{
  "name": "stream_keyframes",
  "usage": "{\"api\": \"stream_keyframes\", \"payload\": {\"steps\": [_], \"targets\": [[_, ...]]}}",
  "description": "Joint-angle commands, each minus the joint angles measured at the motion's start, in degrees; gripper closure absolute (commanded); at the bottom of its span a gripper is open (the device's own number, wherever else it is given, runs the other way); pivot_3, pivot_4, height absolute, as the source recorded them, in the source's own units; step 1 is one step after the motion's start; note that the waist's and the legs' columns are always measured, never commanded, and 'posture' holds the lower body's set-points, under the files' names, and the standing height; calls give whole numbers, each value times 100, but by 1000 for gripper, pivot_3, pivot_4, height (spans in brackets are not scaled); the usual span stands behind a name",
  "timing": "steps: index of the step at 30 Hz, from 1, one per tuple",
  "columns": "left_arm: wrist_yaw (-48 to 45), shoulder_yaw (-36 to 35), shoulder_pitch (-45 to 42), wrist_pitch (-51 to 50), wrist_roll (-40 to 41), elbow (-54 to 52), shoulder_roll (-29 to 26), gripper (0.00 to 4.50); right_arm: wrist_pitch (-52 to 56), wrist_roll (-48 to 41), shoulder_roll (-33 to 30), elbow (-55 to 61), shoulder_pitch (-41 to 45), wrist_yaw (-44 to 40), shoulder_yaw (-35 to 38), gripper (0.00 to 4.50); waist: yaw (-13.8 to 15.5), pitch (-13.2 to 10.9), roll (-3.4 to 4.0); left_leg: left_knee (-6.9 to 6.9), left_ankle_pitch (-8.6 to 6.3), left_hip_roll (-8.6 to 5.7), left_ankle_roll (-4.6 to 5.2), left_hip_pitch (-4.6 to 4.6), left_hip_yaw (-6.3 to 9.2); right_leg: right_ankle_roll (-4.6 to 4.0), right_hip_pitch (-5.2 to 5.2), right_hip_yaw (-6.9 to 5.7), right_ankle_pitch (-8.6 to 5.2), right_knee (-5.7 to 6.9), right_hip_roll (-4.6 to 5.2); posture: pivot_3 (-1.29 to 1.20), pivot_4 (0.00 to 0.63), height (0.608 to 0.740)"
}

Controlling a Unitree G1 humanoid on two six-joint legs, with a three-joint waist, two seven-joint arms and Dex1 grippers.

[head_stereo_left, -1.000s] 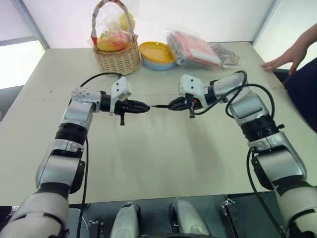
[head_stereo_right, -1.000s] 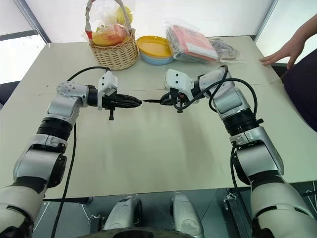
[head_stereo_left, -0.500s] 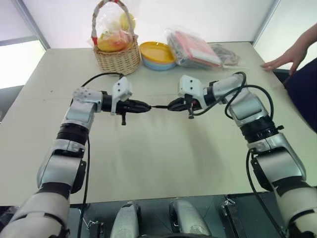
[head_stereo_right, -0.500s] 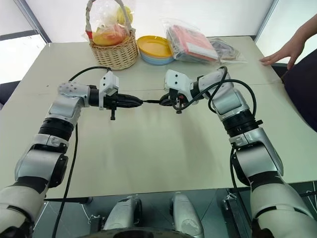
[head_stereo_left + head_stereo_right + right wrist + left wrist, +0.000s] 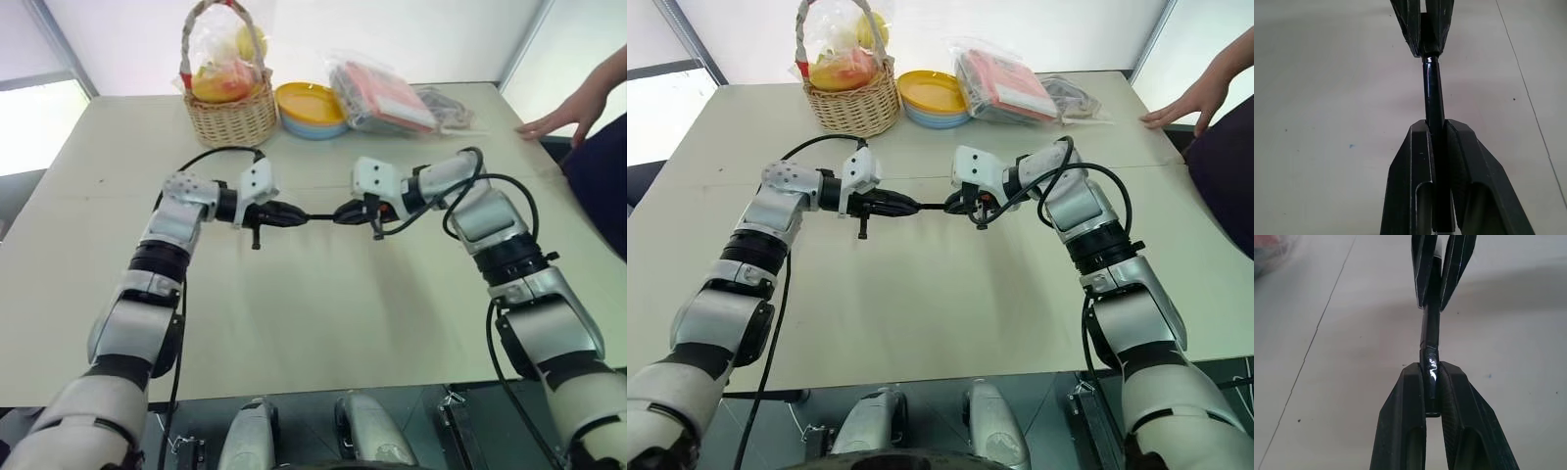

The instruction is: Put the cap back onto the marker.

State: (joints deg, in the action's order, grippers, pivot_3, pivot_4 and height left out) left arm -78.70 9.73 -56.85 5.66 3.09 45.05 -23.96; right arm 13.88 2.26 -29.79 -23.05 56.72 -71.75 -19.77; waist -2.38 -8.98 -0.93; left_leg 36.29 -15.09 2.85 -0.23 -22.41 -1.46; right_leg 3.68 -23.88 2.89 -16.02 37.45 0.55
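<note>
Pale beige matte table (image 5: 323,323), carrying beyond the jaws a woven wicker basket of wrapped fruit (image 5: 229,98), stacked yellow-and-blue plates (image 5: 311,108), and clear plastic bags (image 5: 387,96).

The thin black plastic marker (image 5: 1434,98) looks shiny and smooth above the smooth, matt pale table (image 5: 323,313).

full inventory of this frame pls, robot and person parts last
marker: 1, black, held above the table between both grippers
cap: 1, black, in the left fingers, meeting the marker's end
basket: 1, tan wicker, far side of the table, holds wrapped yellow and orange fruit
plates: small stack, yellow on top, blue beneath, beside the basket
plastic bags: clear, with red and dark contents, beside the plates
table: 1, beige
left gripper: shut on the cap
right gripper: shut on the marker
person's hand: 1, resting on the table's far right edge
</note>
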Motion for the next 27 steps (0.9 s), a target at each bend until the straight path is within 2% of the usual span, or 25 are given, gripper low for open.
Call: {"api": "stream_keyframes", "payload": {"steps": [1, 8, 12, 18, 27], "targets": [[-40, 104, -322, 313, 16, -79, 304, 4472, -380, 41, 340, -19, 423, 241, 37, 4500, -5, 0, 0, 0, 0, 0, 0, 0, 0, 0, 0, 0, 0, 0, 0, 0, 150, 740], [38, 117, -347, 355, -9, -26, 632, 4472, -463, 136, 774, -375, 742, 537, 169, 4500, -2, 0, 0, 1, 0, 0, 0, 1, 0, 0, 0, 0, 0, 5, 1, 0, 150, 740], [-110, 7, -275, -54, 226, -224, 808, 4472, -465, 152, 984, -598, 890, 712, 278, 4500, -4, 0, 0, 2, 0, 0, -1, 1, 1, 0, 0, 0, 0, 10, 1, 0, 150, 740], [-405, 357, -111, 240, -338, -291, 396, 4472, -471, 287, 900, -596, 899, 706, 295, 4500, -12, 0, 0, 2, 1, 0, -1, 1, 2, 0, -1, 0, 0, 12, 1, 0, 150, 740], [-570, 665, -26, 143, -885, -366, -29, 4472, -230, 522, 811, -738, 930, 724, 274, 4500, -10, 0, 0, 3, 1, 0, -2, 4, 2, 0, -2, 0, 0, 22, 1, 0, 150, 740]]}}
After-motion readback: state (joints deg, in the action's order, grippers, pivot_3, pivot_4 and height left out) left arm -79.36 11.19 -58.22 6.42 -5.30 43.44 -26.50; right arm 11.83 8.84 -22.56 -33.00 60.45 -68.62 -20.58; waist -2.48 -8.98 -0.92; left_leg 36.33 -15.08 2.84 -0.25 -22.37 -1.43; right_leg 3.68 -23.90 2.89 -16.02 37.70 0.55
